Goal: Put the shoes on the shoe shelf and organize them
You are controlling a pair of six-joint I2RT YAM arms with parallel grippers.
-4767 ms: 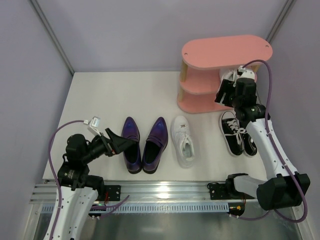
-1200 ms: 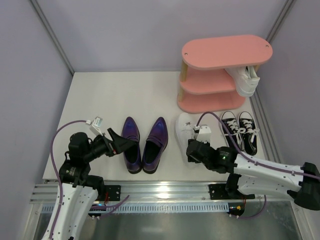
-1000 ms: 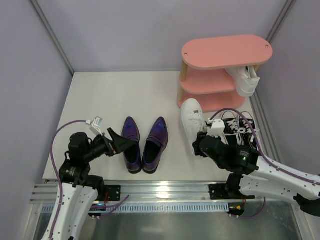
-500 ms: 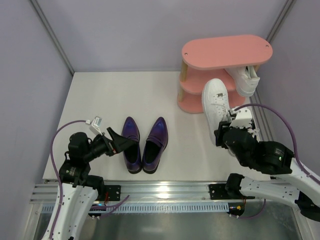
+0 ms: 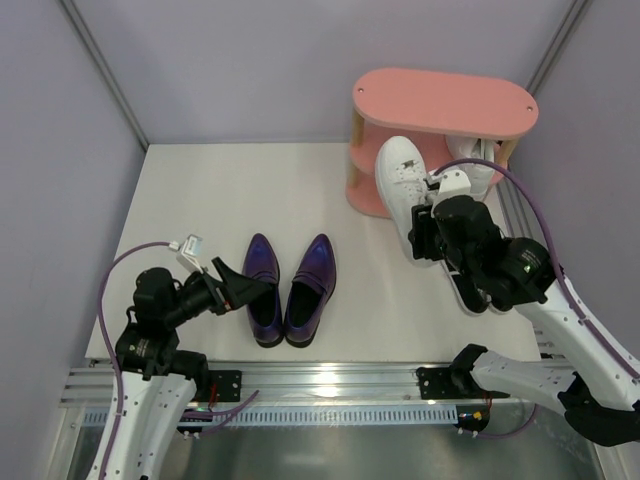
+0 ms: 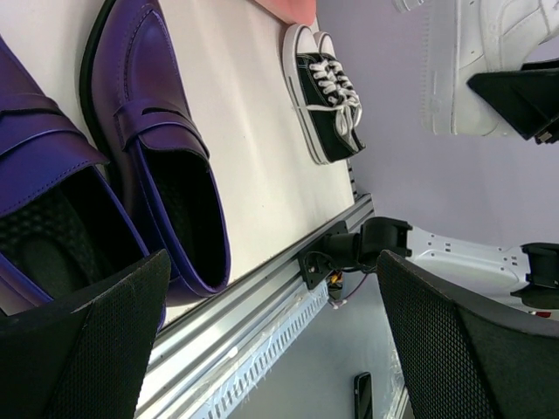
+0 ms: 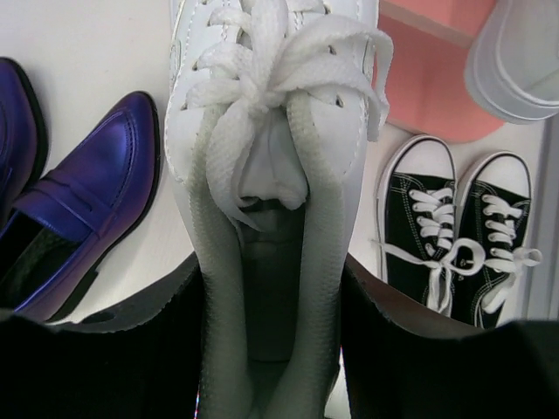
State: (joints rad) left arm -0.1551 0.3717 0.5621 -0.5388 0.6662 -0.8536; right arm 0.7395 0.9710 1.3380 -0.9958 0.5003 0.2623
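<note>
Lifted further toward the shoe shelf (image 5: 440, 100), the white sneaker (image 5: 400, 180) is held clamped in the right hand (image 5: 432, 222); the left hand (image 5: 248, 282) is held apart.

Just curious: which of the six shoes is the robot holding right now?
The white sneaker clamped in the right arm's jaws. Its mate sits on the shelf; purple loafers and black sneakers rest on the table.

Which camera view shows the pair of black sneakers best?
The right wrist view: both black sneakers show almost whole. The left wrist view shows them small; in the top view the right arm covers most of them.
</note>
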